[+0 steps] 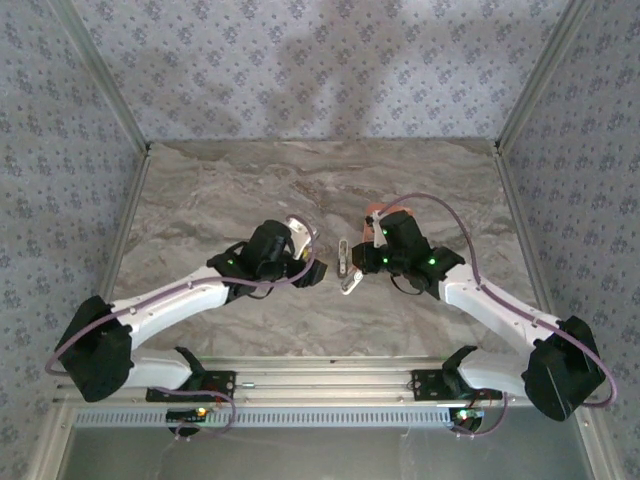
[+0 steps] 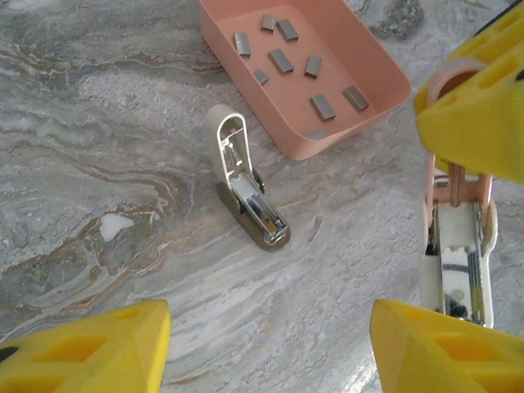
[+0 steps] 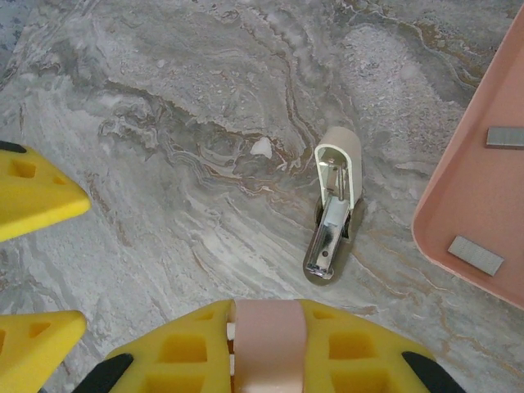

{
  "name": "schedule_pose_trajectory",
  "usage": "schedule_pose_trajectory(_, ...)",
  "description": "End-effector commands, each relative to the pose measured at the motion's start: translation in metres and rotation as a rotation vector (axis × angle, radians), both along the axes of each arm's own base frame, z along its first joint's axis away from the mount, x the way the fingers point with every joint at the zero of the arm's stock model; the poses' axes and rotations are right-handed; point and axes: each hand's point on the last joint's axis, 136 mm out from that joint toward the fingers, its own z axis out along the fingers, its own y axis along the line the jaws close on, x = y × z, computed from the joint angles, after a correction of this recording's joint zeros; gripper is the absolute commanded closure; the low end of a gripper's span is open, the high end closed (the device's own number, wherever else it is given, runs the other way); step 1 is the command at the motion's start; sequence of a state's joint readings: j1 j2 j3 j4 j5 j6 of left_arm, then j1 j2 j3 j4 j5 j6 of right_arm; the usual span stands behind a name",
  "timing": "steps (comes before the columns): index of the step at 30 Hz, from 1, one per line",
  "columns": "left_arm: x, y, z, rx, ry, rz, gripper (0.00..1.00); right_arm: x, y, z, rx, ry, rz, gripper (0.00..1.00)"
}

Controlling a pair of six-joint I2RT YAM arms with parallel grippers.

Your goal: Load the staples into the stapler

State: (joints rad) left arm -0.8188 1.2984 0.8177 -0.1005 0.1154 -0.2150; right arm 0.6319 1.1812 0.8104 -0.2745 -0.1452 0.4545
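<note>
Left gripper (image 2: pixel 268 327) spread wide, nothing held, over marble table (image 2: pixel 98 164). Beige mini stapler (image 2: pixel 246 192) laid open just beside salmon tray (image 2: pixel 327 143) — grey staples (image 2: pixel 281 60) scattered inside. Pink stapler (image 2: pixel 457 246), opened, at right — clamped by right gripper (image 3: pixel 266 315).

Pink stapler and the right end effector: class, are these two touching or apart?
Touching. The right wrist view shows the pink stapler pinched between the right end effector's yellow fingers, with no gap on either side.
</note>
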Motion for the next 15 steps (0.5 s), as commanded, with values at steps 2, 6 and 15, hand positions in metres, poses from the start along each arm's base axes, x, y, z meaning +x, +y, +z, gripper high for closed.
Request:
schedule_pose_trajectory(2, -0.001, -0.014, 0.01, -0.035, 0.004, -0.02, 0.35, 0.002, 0.007, 0.013, 0.012, -0.027, 0.017, 0.84)
schedule_pose_trajectory(6, -0.005, -0.028, 0.015, -0.097, 0.035, -0.057, 0.35, 0.002, 0.01, 0.014, 0.016, -0.035, 0.021, 0.84)
schedule_pose_trajectory(15, -0.029, -0.054, 0.025, -0.246, 0.105, -0.223, 0.34, -0.002, 0.011, 0.026, 0.034, -0.149, 0.103, 0.85)
